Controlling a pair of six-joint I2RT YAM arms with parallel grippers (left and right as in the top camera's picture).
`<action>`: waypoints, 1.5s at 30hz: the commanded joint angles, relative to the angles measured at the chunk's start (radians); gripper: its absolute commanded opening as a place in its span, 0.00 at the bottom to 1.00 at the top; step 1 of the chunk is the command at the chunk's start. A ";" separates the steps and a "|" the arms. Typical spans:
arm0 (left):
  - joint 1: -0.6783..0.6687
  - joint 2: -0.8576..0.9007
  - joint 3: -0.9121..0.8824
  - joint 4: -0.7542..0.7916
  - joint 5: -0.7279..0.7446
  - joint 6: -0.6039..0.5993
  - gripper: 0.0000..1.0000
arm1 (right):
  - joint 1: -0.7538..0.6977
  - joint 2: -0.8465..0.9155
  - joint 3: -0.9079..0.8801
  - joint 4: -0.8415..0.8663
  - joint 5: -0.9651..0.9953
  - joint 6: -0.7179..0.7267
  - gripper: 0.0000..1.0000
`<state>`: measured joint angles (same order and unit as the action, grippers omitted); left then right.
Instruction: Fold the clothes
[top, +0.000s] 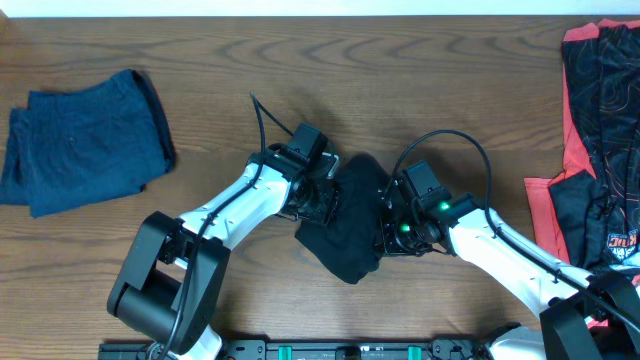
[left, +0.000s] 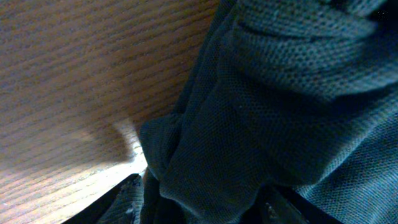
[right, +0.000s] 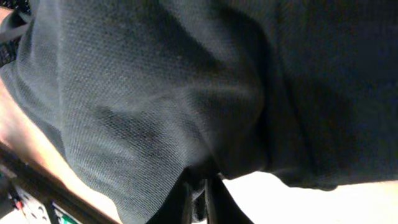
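A brown wood-grain worktop (top: 200, 60) fills the overhead view, with a pale strip along its far edge. At the far left lies a dark blue garment (top: 85, 145), folded into a rough rectangle and flat on the wood, well apart from both arms.

Toward the middle, the left hand (top: 322, 203) reaches in against the left side of a black garment (top: 352, 230), which sits bunched into a crumpled heap at the centre of the worktop. In the left wrist view the mesh cloth fills most of the frame, folded over itself, with bare wood to its left. Two dark fingers show only at the bottom edge, with cloth running down between them. Whether this hand grips the cloth or merely stands around it cannot be told.

The right hand (top: 392, 225) presses against the heap's right side. In its wrist view the fingers (right: 189, 199) stand narrow, drawn together on the lower edge of the black cloth, which hangs above them.

At the far right edge lie red-and-black patterned pieces (top: 600, 130), spread flat and partly cut off by the frame, apart from the heap.
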<state>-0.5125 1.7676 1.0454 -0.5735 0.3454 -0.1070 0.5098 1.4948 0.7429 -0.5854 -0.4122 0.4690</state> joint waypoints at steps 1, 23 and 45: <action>-0.004 0.018 -0.011 -0.001 0.010 0.009 0.61 | 0.007 -0.002 -0.009 0.000 0.021 0.018 0.01; -0.004 0.037 -0.038 0.001 0.009 0.009 0.60 | -0.050 -0.002 -0.015 -0.151 0.402 0.112 0.01; -0.003 -0.060 -0.097 0.056 -0.178 -0.168 0.52 | -0.052 -0.003 -0.013 -0.016 0.566 -0.027 0.08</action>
<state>-0.5247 1.7515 0.9596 -0.5091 0.2737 -0.2424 0.4679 1.4948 0.7376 -0.6132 0.0937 0.4992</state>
